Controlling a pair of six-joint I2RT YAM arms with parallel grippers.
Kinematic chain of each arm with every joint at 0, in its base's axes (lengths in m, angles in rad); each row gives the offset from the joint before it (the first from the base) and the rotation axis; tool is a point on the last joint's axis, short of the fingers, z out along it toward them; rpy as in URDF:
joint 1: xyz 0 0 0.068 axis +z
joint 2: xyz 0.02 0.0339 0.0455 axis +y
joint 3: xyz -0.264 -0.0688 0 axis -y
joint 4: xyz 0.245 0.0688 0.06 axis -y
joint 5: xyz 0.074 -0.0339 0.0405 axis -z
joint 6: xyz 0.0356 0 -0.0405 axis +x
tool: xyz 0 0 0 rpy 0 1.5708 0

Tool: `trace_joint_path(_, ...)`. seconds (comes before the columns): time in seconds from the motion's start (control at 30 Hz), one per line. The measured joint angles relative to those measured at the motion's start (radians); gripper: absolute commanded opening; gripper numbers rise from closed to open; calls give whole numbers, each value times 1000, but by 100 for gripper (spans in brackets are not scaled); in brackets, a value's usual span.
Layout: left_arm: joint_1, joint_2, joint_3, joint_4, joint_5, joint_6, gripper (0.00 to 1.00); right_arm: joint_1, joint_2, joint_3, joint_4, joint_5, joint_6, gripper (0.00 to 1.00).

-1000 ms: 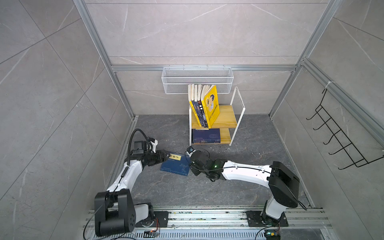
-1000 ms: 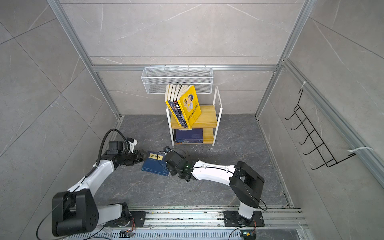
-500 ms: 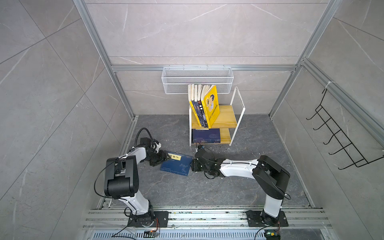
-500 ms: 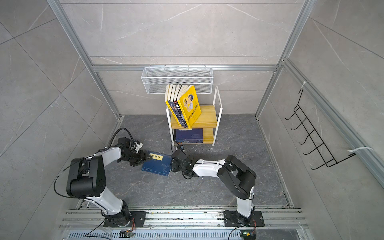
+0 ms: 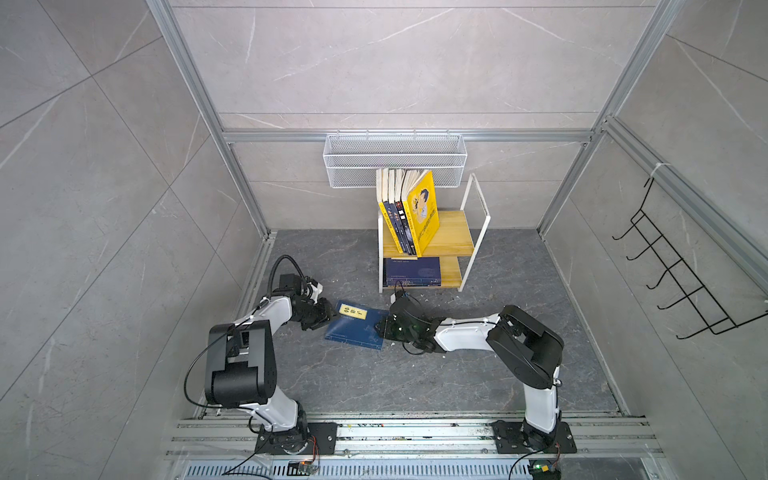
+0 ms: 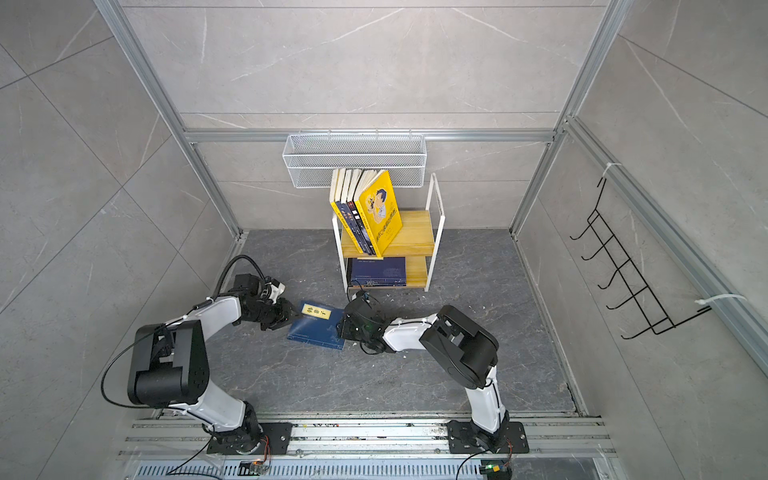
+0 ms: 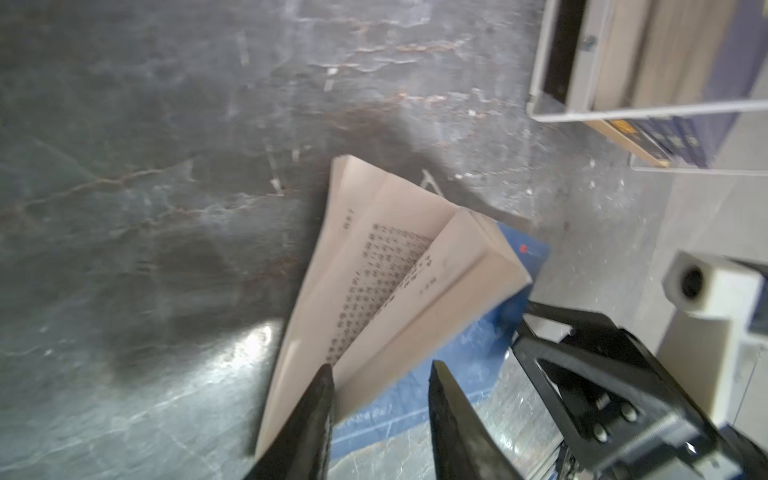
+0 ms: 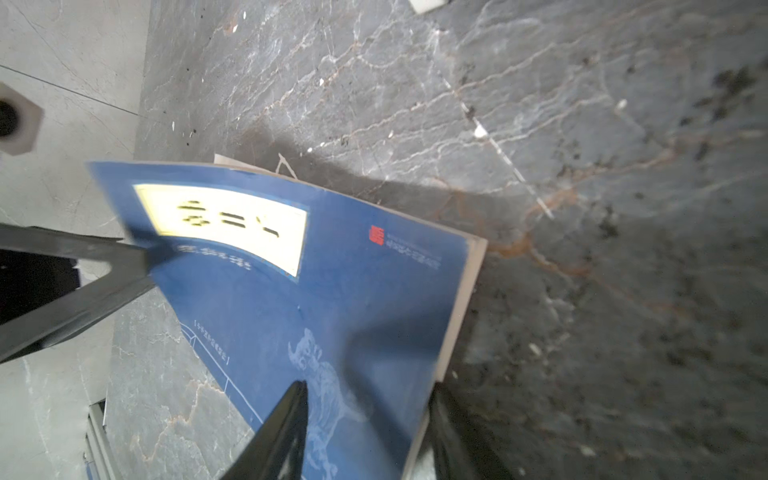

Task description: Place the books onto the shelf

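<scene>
The navy book lies on the worktop left of centre, in front of the shelf at the back edge; the left tool is closing on its cover and a wad of fanned pages; the right tool straddles the opposite edge, and whether it is clamped cannot be told; other books lean on the top board.

Top views bright, sharp; wrist views motion-blurred.
</scene>
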Motion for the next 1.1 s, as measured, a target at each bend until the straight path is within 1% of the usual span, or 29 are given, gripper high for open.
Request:
trace_joint_path(0.17, -4, -58, -10, -2, 28, -35, 3, -15, -1, -2, 1, -21, -6, 49)
trace_joint_path(0.2, -5, -68, -13, -2, 36, -40, 0, -18, -2, -4, 1, -23, -13, 49)
trace_joint_path(0.3, -11, -88, -20, -5, 51, -50, 0, -20, -14, -13, -8, -22, -39, 50)
trace_joint_path(0.4, -18, -103, -26, -13, 71, -62, 0, -19, -45, -26, -55, -21, -78, 52)
trace_joint_path(0.5, -26, -128, -36, -14, 87, -77, 0, -10, -113, -56, -113, -3, -146, 56)
trace_joint_path(0.6, -30, -150, -41, -14, 100, -91, 0, 26, -198, -71, -180, 62, -246, 58)
trace_joint_path(0.7, -31, -155, -42, -13, 103, -99, 0, 101, -270, -68, -222, 164, -389, 61)
trace_joint_path(0.8, -31, -155, -43, -13, 110, -110, 0, 198, -282, -38, -262, 280, -554, 61)
trace_joint_path(0.93, -31, -155, -43, -13, 120, -117, 0, 295, -235, 26, -301, 401, -760, 62)
trace_joint_path(1.1, -31, -155, -44, -13, 120, -121, 0, 328, -115, 124, -329, 485, -948, 63)
